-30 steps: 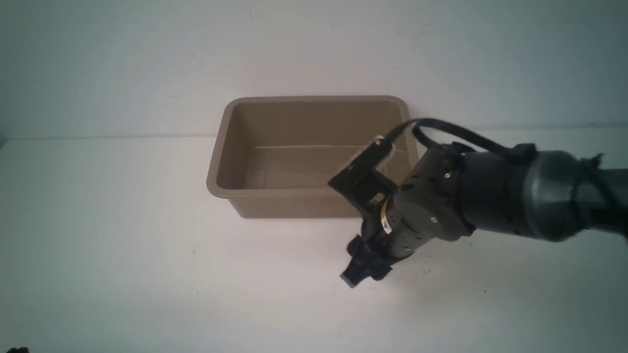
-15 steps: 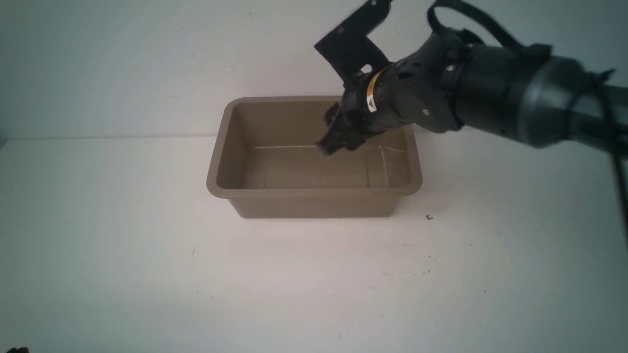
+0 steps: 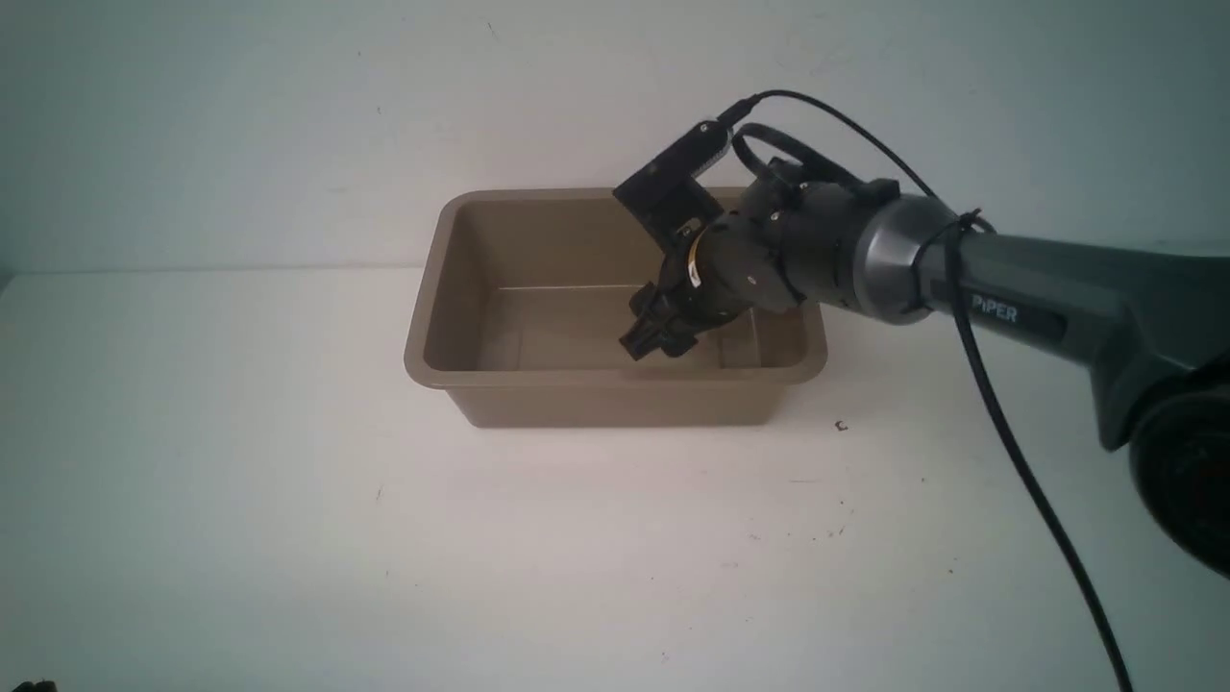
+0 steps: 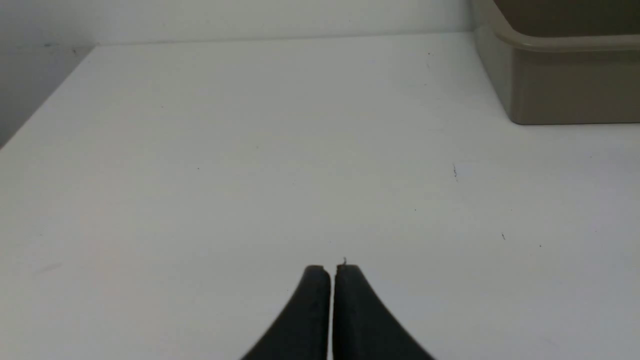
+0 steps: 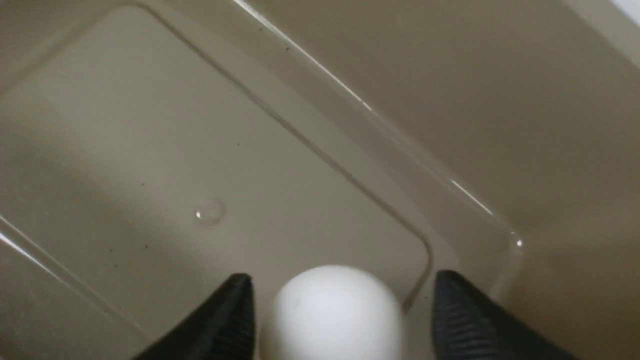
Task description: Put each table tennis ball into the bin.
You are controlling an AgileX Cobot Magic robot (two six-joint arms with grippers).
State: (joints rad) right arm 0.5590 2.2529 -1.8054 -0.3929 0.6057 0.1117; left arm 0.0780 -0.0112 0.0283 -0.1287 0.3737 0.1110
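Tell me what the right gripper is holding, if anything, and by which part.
Nothing: the right gripper is open, with gaps between its fingers and the ball.

- The front view looks forward and down from the robot's own side, between its arms, far enough back to take in the whole rectangular taupe plastic bin with rounded corners (image 3: 615, 404) on the smooth white tabletop (image 3: 288, 538).
- The left wrist view looks low and slantwise across the tabletop, catching only one corner of the bin.
- The right wrist view faces down into the bin from close by, its glossy inside filling most of the frame.
- All three share part of the bin; front and left wrist views share tabletop.
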